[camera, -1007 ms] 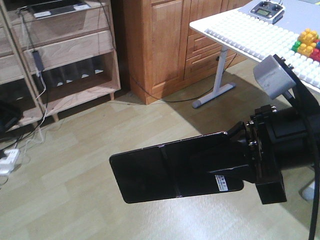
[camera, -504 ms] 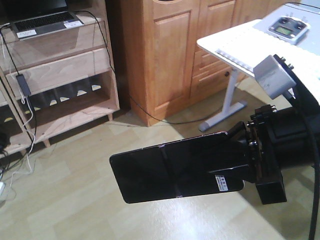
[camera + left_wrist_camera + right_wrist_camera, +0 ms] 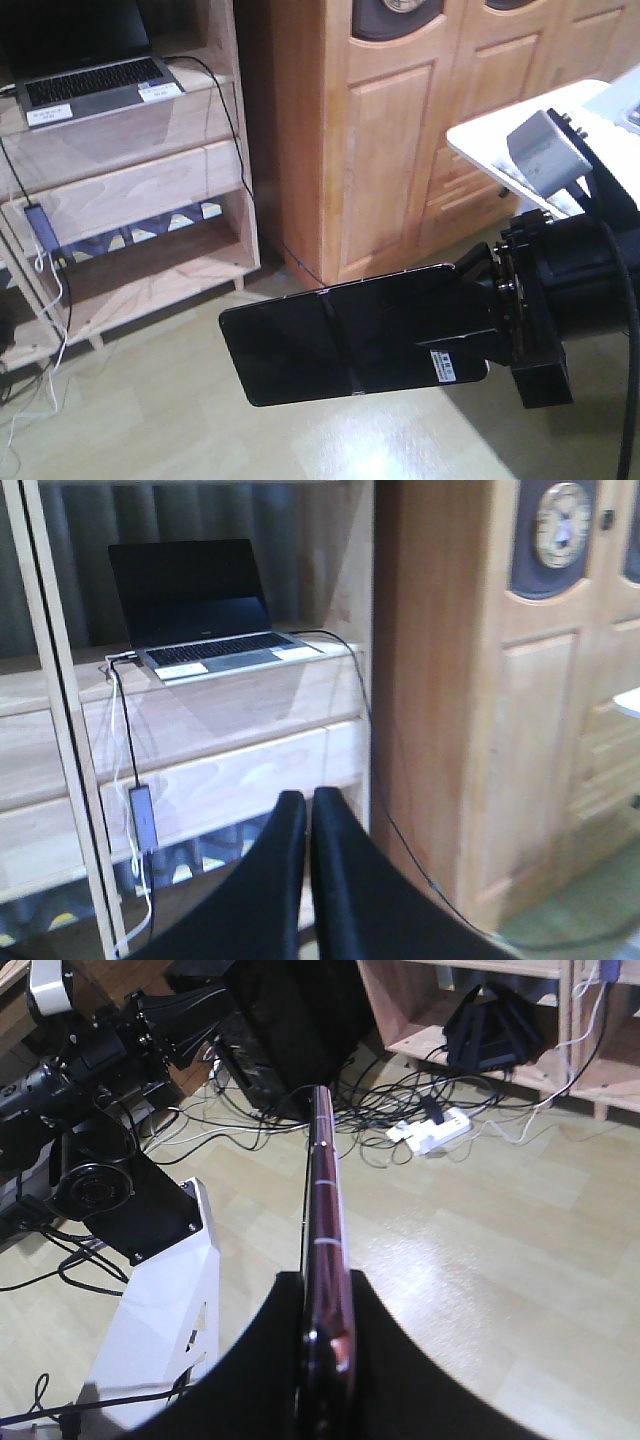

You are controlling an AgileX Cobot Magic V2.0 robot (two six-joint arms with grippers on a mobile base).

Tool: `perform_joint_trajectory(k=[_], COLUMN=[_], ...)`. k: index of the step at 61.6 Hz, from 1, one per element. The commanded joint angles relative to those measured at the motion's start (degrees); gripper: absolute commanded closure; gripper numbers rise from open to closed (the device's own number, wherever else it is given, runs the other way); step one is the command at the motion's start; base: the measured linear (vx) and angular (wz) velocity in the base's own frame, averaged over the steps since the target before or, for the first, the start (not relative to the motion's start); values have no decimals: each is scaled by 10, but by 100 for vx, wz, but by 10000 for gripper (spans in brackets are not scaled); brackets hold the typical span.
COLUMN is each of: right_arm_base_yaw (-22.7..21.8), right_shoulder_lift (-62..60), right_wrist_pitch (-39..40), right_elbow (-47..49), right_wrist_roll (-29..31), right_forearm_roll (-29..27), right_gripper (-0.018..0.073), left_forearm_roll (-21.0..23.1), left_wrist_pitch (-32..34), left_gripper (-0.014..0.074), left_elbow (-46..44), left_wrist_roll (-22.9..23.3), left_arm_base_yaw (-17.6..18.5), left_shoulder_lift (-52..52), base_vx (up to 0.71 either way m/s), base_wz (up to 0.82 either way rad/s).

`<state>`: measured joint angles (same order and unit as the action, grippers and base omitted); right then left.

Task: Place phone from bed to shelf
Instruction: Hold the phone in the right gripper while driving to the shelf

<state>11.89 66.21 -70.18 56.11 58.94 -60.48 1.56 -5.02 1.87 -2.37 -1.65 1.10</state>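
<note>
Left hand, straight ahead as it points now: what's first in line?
Probably the shelf, its pale front board under the laptop; the left hand aims there and nothing shows between. Depth unclear.

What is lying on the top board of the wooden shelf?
An open laptop with a dark screen and white labels by its keyboard. Whatever lies on the shelf behind the raised screen is covered.

Flat rectangular phone (image 3: 300, 345) was glossy black with pinkish edge, thick-boarded wooden shelf (image 3: 130, 190) showed pale grain, panelled wooden cabinet (image 3: 390, 150) was orange-brown
</note>
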Motion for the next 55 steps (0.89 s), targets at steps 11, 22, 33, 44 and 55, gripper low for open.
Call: perform_joint_trajectory(k=[11,22,33,44,55], right_arm_base_yaw=[-1,-1,-1,-1,-1], right_shoulder_lift=[-14,-14,-14,-14,-14], right_wrist_pitch=[-35,-35,-35,-35,-35], right_elbow=[15,15,15,15,15], right_wrist_roll=[0,0,0,0,0], right_forearm_roll=[-46,-46,-46,-46,-46], right_gripper=[561,561,561,561,561], left_forearm_roll=[6,6,6,6,6], left_wrist_pitch=[41,41,41,41,41], left_gripper=[595,595,595,595,595], left_elbow=[-14,-14,-14,-14,-14], left_wrist_roll=[5,5,5,5,5], left_arm_base_yaw=[2,2,2,2,2], left_shoulder_lift=[3,3,3,3,3], base_vx=[48,45,43,41,40], base_wz=[12,17,30,42,53])
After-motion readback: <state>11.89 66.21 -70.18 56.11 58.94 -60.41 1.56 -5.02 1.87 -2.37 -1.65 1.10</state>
